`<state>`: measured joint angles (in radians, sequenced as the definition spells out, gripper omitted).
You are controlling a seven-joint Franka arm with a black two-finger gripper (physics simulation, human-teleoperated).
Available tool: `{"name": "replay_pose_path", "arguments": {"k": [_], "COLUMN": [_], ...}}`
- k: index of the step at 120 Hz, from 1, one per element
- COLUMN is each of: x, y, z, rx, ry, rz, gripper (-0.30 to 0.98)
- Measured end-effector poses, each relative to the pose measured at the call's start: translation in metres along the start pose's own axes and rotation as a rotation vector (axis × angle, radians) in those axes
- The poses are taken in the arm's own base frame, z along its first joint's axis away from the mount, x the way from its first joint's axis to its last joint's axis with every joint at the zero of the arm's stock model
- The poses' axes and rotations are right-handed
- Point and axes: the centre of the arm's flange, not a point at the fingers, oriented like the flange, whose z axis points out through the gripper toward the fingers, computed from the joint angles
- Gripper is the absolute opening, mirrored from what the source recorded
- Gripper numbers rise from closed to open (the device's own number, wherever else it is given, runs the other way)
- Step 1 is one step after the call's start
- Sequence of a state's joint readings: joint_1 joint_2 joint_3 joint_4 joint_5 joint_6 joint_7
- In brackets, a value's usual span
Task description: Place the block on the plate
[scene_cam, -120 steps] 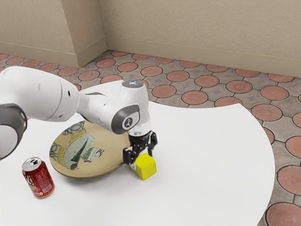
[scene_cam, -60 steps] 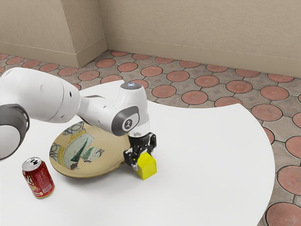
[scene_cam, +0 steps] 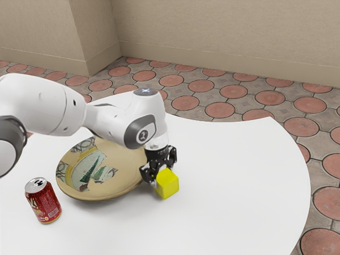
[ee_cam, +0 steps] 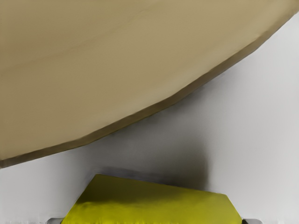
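Note:
My gripper (scene_cam: pixel 162 175) points down beside the plate, shut on the yellow block (scene_cam: pixel 168 184). Most of the block shows below the fingers, just off the rim of the tan patterned plate (scene_cam: pixel 126 171); how high it hangs above the table I cannot tell. In the wrist view, the gripper (ee_cam: pixel 153 221) has a fingertip against each side of the block (ee_cam: pixel 154 205). The plate (ee_cam: pixel 112 79) reaches across that view, with a shadowed strip of table between its edge and the block.
A red soda can (scene_cam: pixel 43 201) stands upright near the plate, toward the exterior view's left. The white table (scene_cam: pixel 239 175) has a curved edge at the exterior view's right. Tiled floor (scene_cam: pixel 223 109) and a beige wall lie beyond.
The block has shifted slightly up and toward the exterior view's right, along with my gripper, and its visible faces have turned a little. Plate and can have stayed put.

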<state>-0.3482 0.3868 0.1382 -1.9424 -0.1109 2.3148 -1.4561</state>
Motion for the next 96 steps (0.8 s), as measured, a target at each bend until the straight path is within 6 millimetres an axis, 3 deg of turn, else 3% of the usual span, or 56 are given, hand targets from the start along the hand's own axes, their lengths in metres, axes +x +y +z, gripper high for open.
{"name": "replay_pose_path", "arguments": {"k": [60, 96], "x": [-0.002, 0.049], "y": [-0.034, -0.04], "z": [-0.075, -0.092], "rx": [-0.085, -0.108], "ry": [-0.025, -0.023], "rz": [0.004, -0.083], "gripper": [0.37, 0.31]}}
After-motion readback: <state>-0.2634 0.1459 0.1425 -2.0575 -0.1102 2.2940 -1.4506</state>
